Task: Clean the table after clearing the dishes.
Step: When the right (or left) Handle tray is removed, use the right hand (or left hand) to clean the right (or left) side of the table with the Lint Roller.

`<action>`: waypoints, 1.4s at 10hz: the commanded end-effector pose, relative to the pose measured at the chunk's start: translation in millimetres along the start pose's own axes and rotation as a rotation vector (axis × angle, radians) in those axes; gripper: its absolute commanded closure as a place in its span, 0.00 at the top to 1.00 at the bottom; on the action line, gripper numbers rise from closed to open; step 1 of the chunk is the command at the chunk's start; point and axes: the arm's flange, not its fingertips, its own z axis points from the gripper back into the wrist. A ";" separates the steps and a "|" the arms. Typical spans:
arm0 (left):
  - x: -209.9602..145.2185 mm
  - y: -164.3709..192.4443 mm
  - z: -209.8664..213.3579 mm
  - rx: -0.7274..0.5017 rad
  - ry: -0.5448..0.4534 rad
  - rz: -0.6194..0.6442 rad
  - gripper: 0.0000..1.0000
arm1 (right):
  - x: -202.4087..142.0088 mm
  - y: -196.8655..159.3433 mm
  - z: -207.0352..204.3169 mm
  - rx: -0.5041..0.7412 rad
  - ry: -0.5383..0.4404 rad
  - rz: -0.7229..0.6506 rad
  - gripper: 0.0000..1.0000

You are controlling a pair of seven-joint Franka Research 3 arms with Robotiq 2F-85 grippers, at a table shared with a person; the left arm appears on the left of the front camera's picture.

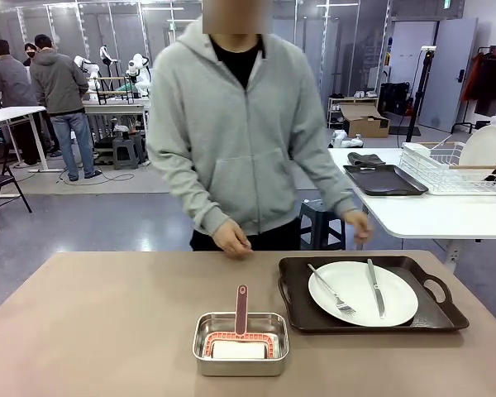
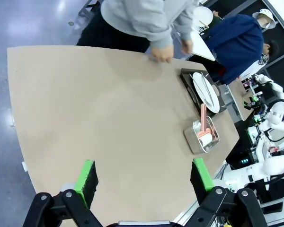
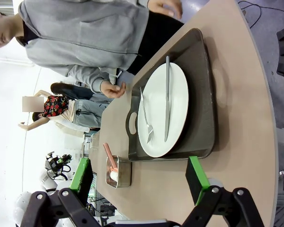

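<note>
The tan table (image 1: 107, 322) carries a dark brown handled tray (image 1: 298, 310) at the right. On the tray lies a round white plate (image 1: 355, 285) with a fork (image 1: 331, 291) and a knife (image 1: 375, 288). A person in a grey hoodie stands at the far edge, both hands (image 1: 231, 240) low near the table. In the left wrist view my left gripper (image 2: 143, 182) hangs open high over the bare tabletop (image 2: 94, 109), far from the tray (image 2: 187, 78). My right gripper (image 3: 138, 182) is open high near the table's front edge, holding nothing.
A small steel pan (image 1: 240, 354) with a pink-handled scrubber (image 1: 241, 310) sits at the table's front middle. Behind at the right stands a white table (image 1: 430, 217) with a dish rack (image 1: 455, 169) and a dark tray (image 1: 384, 180). People stand far off at the left.
</note>
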 end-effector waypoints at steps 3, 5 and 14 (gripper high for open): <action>-3.8 -4.9 4.0 -0.003 0.007 0.003 1.00 | -2.1 1.6 1.6 0.001 0.004 0.004 1.00; -3.8 -4.9 4.0 -0.003 0.007 0.003 1.00 | -2.1 1.6 1.6 0.001 0.004 0.004 1.00; -3.8 -4.9 4.0 -0.003 0.007 0.003 1.00 | -2.1 1.6 1.6 0.001 0.004 0.004 1.00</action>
